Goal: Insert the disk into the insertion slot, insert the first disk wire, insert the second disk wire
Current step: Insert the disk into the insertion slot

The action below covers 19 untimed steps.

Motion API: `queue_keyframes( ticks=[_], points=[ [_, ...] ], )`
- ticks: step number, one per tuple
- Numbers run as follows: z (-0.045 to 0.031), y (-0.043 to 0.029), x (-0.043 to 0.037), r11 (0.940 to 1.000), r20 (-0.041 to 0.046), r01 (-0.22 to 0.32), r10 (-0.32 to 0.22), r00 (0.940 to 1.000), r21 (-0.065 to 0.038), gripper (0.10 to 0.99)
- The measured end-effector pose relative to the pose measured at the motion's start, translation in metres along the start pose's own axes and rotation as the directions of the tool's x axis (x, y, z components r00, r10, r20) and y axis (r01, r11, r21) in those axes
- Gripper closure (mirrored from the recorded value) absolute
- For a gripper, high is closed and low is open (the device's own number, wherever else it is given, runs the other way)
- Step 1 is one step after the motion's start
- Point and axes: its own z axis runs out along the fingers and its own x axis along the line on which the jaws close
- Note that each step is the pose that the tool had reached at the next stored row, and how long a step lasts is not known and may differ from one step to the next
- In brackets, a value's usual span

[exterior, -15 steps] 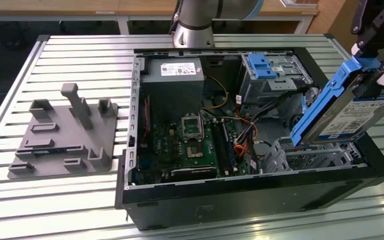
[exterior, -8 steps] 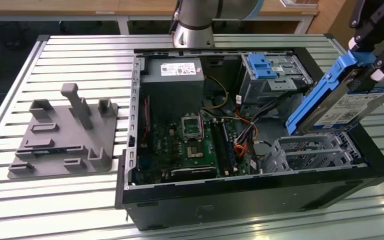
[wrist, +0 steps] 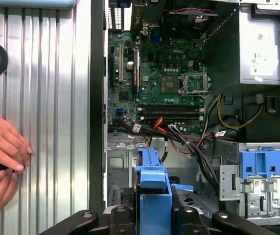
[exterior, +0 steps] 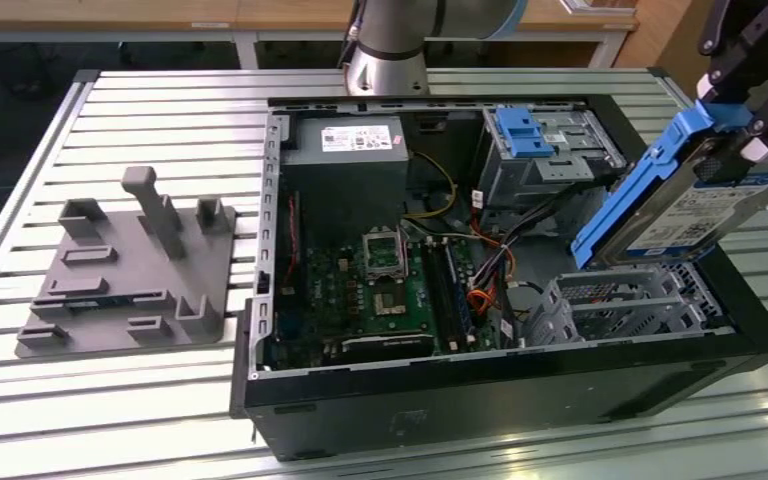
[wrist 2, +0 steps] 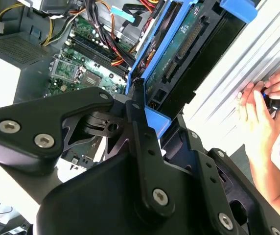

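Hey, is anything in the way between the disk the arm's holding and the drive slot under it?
Nothing visible. The hand holds the disk tilted just above the insertion slot, whose top is open. The loose wires lie beside it, toward the exterior view's left, not over it.

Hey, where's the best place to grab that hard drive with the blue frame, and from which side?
Grip the hard drive by the upper end of its blue frame, coming from above, as the gripper does now: that leaves the tilted lower end free over the drive cage.
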Motion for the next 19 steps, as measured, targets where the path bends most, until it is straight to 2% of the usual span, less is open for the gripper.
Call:
queue_keyframes(
  ticks=[7, 19],
  points=[
    [0.0011, -0.0055, 0.0000, 1.0000, 0.0000, 0.000, 0.000, 1.0000, 0.000, 0.722],
    [0.0040, -0.0063, 0.0003, 1.0000, -0.0010, 0.000, 0.000, 1.0000, 0.000, 0.722]
  ],
)
